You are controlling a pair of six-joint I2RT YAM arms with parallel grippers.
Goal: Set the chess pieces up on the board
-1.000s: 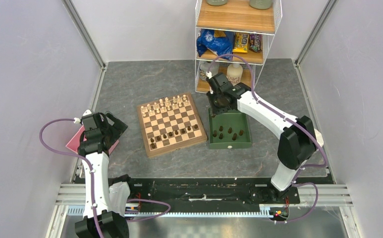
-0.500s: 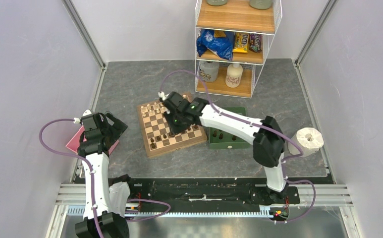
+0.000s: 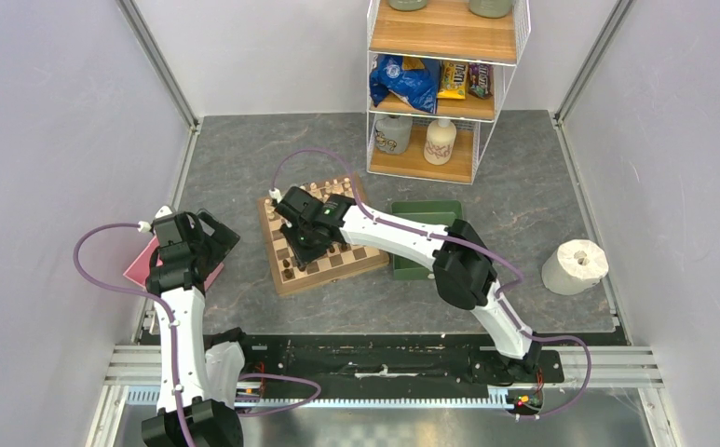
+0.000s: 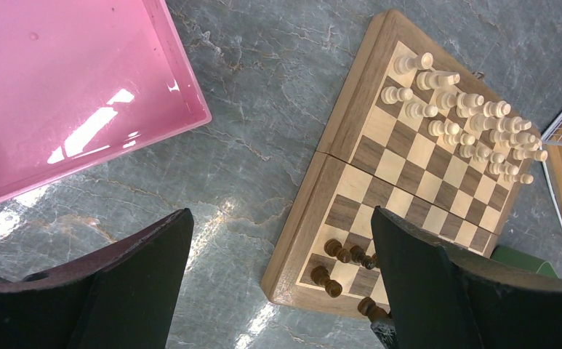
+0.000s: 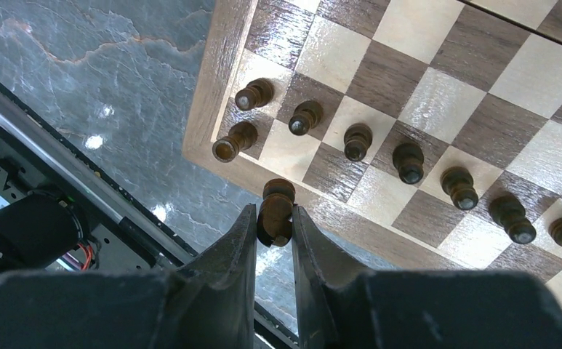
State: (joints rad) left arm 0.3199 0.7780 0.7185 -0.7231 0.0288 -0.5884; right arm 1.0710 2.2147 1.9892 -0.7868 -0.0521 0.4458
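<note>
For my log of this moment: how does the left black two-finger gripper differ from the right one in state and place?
The left gripper is open and holds nothing; the right gripper is shut on a dark-brown wooden chess piece. The left gripper hangs over the grey marbled table beside the checkered wooden chessboard; the right gripper hangs over that board's edge. Both are black and point down.

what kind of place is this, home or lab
Most likely a robot lab test cell: plain panel walls box in a grey table, two arms are bolted to a rail at its near edge, and the chessboard and snack shelf look like props.
</note>
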